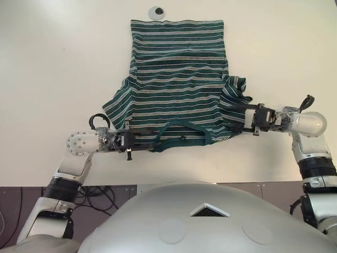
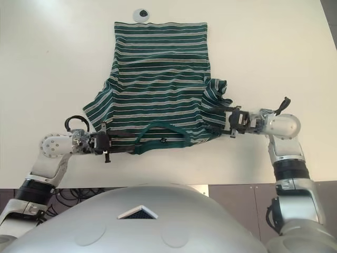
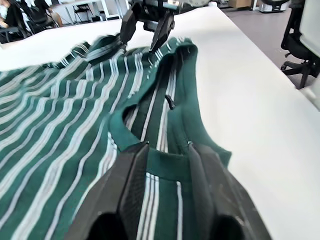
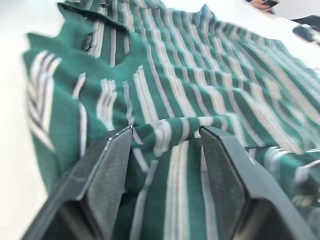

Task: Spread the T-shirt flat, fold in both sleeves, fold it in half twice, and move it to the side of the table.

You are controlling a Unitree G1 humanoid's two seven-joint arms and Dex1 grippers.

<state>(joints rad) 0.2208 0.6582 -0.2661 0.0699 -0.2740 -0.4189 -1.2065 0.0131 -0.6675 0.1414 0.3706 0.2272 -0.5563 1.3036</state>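
Barely begun: left gripper (image 1: 150, 142) and right gripper (image 1: 237, 117) each clamp the T-shirt (image 1: 179, 79) at its near shoulders; spreading unfinished, every fold is left to do.

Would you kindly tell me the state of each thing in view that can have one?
T-shirt: spread on the table, not yet folded, right sleeve bunched.
Left gripper: shut on the T-shirt's near edge beside the collar.
Right gripper: shut on a fold of the T-shirt by the right sleeve.
Disc: lying flat on the table just past the hem.
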